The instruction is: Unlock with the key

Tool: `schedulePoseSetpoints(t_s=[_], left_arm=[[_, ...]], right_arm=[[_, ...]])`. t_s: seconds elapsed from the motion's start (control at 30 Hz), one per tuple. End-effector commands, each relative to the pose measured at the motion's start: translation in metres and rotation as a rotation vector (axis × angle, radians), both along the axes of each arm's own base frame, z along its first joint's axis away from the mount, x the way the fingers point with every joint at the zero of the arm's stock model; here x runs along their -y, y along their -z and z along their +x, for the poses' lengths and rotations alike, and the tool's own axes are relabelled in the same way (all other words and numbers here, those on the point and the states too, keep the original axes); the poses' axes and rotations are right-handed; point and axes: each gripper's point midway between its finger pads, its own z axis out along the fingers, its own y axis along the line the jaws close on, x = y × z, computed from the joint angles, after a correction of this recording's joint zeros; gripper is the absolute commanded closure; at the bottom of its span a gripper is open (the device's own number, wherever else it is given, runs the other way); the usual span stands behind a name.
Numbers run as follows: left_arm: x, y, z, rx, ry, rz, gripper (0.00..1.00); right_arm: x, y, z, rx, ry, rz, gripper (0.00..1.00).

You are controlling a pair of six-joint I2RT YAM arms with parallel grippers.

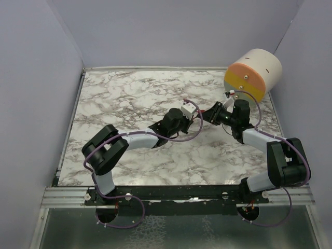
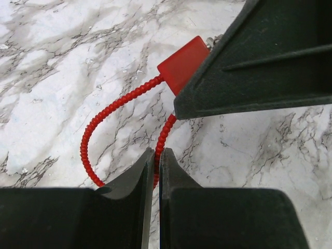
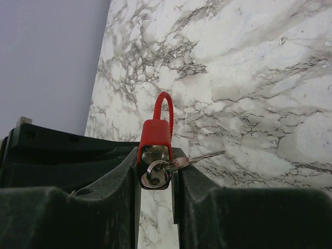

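Two pincers meet over the white grey-veined marble desk (image 3: 259,78), both on one object.

Left pincer (image 2: 154,171): jaws nearly closed, pinching one strand of the red ribbed cable shackle (image 2: 111,106). The rest of the loop bows out to the left of its fingertips.

Small red plastic-cased padlock (image 3: 154,134): held off the desk, directly ahead of the left pincer and clamped between the fingers of the right pincer (image 3: 155,161), which grips the body flanks.

A steel split ring (image 3: 155,174) hangs at the keyway end, nearest the right wrist. The thin silver key (image 3: 199,157) sticks out just right of that pincer's right finger. It is not seated in the keyway.

Handling judgement: light. Body is rigid, smooth and likely slippery, so hold it by the flat sides. Cable is springy and will flex, not brace. Key is thin and swings, so take its bow.
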Motion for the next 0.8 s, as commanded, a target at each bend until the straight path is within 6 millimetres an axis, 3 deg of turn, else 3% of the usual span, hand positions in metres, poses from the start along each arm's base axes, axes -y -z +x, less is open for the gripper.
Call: schedulePoseSetpoints(t_s=[0.0, 0.33, 0.53, 0.77], left_arm=[[-0.008, -0.025, 0.035, 0.053, -0.125, -0.058, 1.00], [-0.017, -0.038, 0.053, 0.061, -0.153, -0.084, 1.00], [-0.008, -0.027, 0.031, 0.043, -0.028, -0.063, 1.00], [-0.013, -0.010, -0.003, 0.032, 0.031, -0.029, 1.00]], right_arm=[[-0.010, 0.000, -0.016, 0.004, -0.101, 0.012, 0.99], [-0.010, 0.003, -0.018, -0.004, -0.103, 0.007, 0.99], [-0.007, -0.001, -0.014, 0.005, -0.070, 0.009, 0.99], [-0.001, -0.007, -0.008, 0.015, -0.028, 0.041, 0.99]])
